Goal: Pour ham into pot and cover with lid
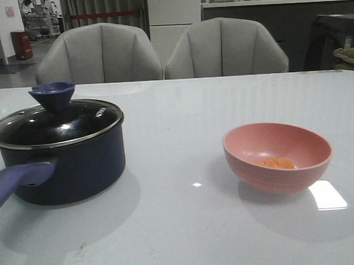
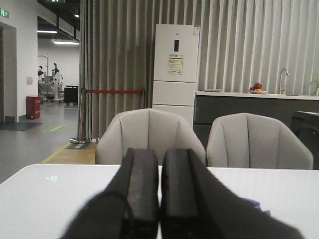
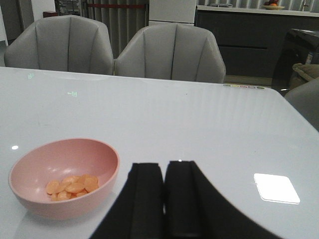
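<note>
From the front camera I saw the pot (image 1: 67,163) on the left half of the white table (image 1: 182,114), its long purple-blue handle (image 1: 17,181) running toward the near left edge. The lid (image 1: 56,126) sat on the pot, closing it, with its flared knob (image 1: 52,95) standing up at the middle of the lid. The ham (image 1: 275,163) lay as a small orange heap in the bottom of a pink bowl (image 1: 278,156) on the right half of the table, well apart from the pot. Neither arm appeared in the front camera. On my left wrist feed the left gripper (image 2: 159,199) had its two dark fingers (image 2: 142,189) pressed together with nothing between them, raised above the table and facing the two grey chairs (image 2: 149,137) and a white fridge (image 2: 175,69) behind them. On my right wrist feed the right gripper (image 3: 164,199) also had its fingers (image 3: 147,199) closed against each other and empty; the bowl (image 3: 65,179) sat near it on the table, off to one side, with the pale orange slices (image 3: 72,186) of ham clear inside it.
</note>
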